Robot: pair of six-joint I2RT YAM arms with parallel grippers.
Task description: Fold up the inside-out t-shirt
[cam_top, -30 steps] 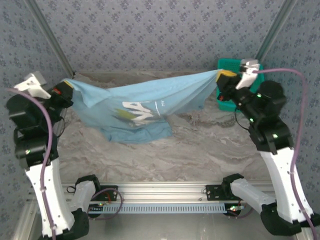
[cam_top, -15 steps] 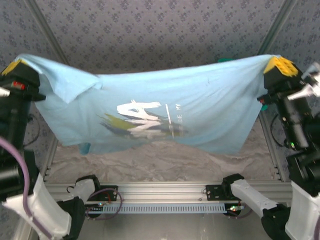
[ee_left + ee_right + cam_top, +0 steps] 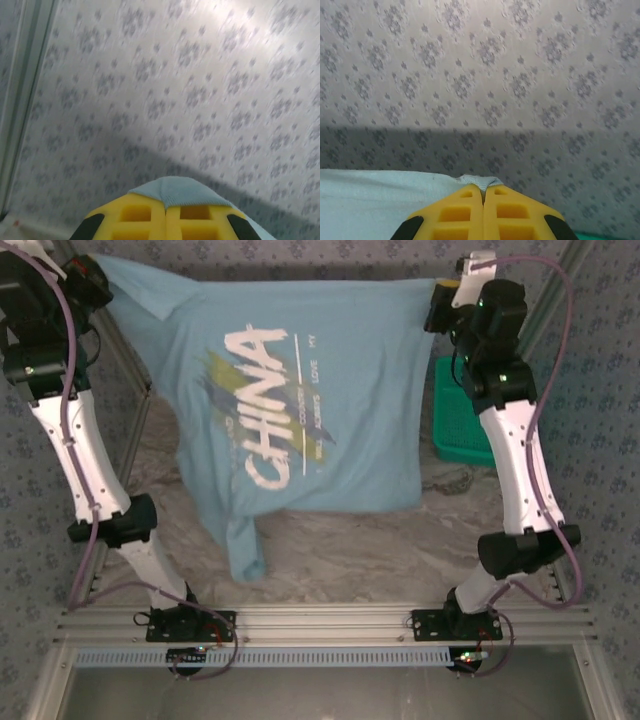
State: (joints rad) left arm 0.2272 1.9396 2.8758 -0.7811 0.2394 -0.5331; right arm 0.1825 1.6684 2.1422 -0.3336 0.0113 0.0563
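The t-shirt hangs spread out in the air between the two arms, up and to the left of the teal basket. Its white CHINA lettering faces the top camera, turned on its side. The right edge of the cloth falls just left of the basket. One loose part droops lowest, well to the basket's lower left, over the marbled worktop; whether it touches the worktop cannot be told.

The left fingers grip the shirt's upper corner farthest from the basket. In the left wrist view, those yellow fingers are pressed together with no gap, and a fold of light blue cloth pokes out above their tips against the patterned wall.

The right fingers grip the other upper corner, directly above the basket. In the right wrist view, these fingers are also closed tight, with a bit of stitched hem nipped at the tips and the cloth stretching away to their left.
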